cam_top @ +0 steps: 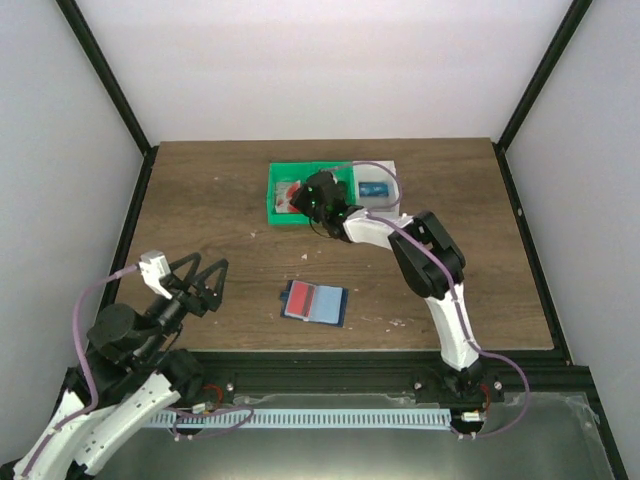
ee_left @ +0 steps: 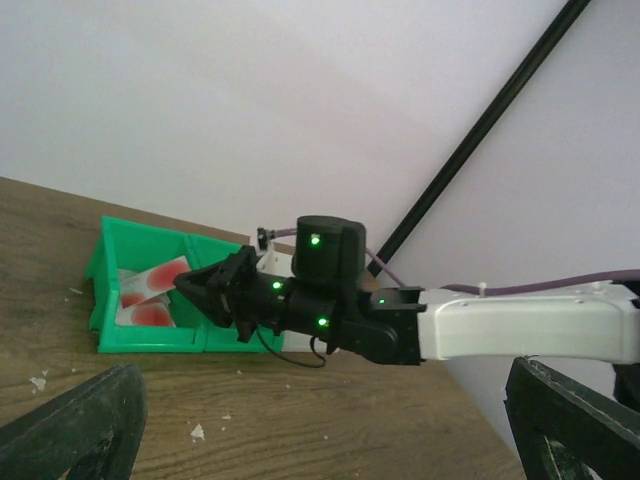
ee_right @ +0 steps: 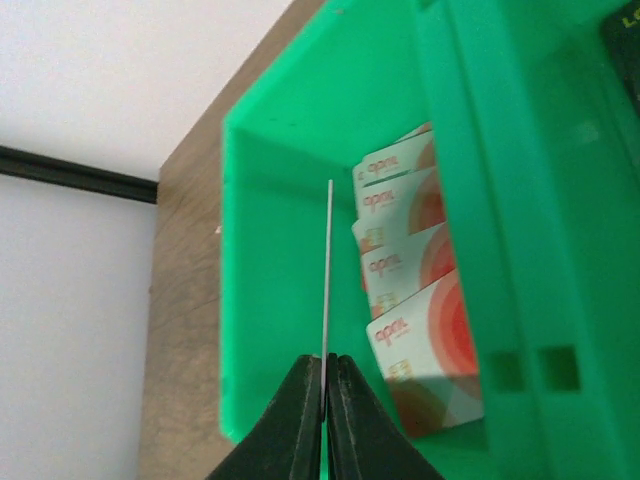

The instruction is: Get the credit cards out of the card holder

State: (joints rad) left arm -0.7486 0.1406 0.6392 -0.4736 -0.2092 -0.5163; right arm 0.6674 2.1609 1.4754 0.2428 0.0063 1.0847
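My right pincer (ee_right: 324,368) is clamped on a credit card (ee_right: 327,270), held edge-on over the green bin (ee_right: 262,300), so from my wrist it shows only as a thin pale line rising from the tips. At least five red-and-white cards (ee_right: 410,265) lie overlapping on the bin's floor, just to the right of it. The card holder (cam_top: 315,302) lies open on the desk (cam_top: 220,200), well apart from the bin and nearer my bases; something red shows in its left half, so I reckon there may be more to pull. My left pincer (cam_top: 203,283) hangs above the desk to the holder's left, jaws wide apart, holding nothing. The step in hand, as I judge it, is the drop. To do it well I should keep the card inside the bin's walls, go lower, tip it towards flat so it cannot bounce out, part the jaws gently, check that the thin plastic has not stuck to a pad, then lift straight up.
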